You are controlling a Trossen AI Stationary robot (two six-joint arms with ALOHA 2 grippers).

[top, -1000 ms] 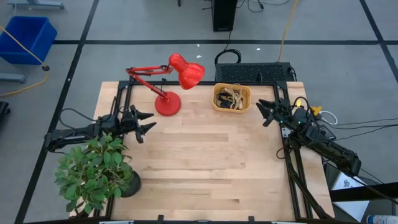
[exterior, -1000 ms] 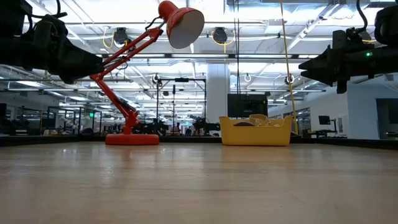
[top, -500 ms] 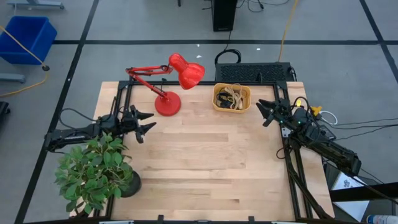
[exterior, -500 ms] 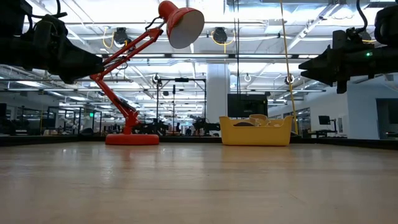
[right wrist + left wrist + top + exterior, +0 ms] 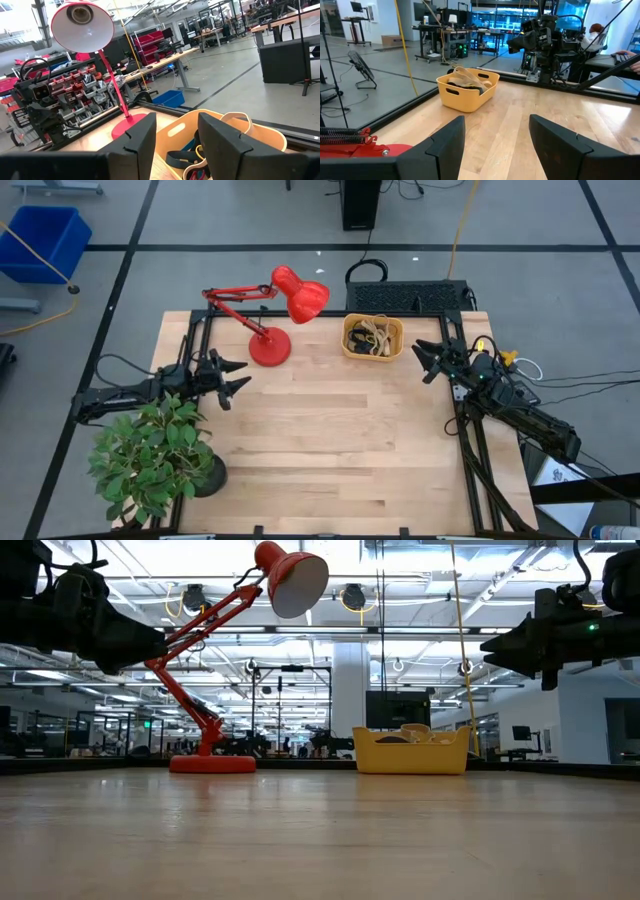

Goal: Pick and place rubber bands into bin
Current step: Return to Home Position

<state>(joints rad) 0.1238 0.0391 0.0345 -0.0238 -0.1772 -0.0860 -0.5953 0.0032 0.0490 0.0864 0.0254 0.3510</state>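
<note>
The orange-yellow bin (image 5: 373, 337) stands near the table's far edge, right of middle, with a heap of rubber bands (image 5: 371, 335) inside; tan, black and red loops show in the right wrist view (image 5: 200, 160). The bin also shows in the low view (image 5: 411, 750) and the left wrist view (image 5: 467, 89). My left gripper (image 5: 240, 376) hangs open and empty above the table's left side. My right gripper (image 5: 424, 360) hangs open and empty at the table's right edge, right of the bin.
A red desk lamp (image 5: 270, 315) stands left of the bin, its base (image 5: 269, 347) on the table and its head (image 5: 301, 295) raised. A potted plant (image 5: 155, 455) stands at the near left corner. A large blue bin (image 5: 45, 238) stands on the floor at the far left.
</note>
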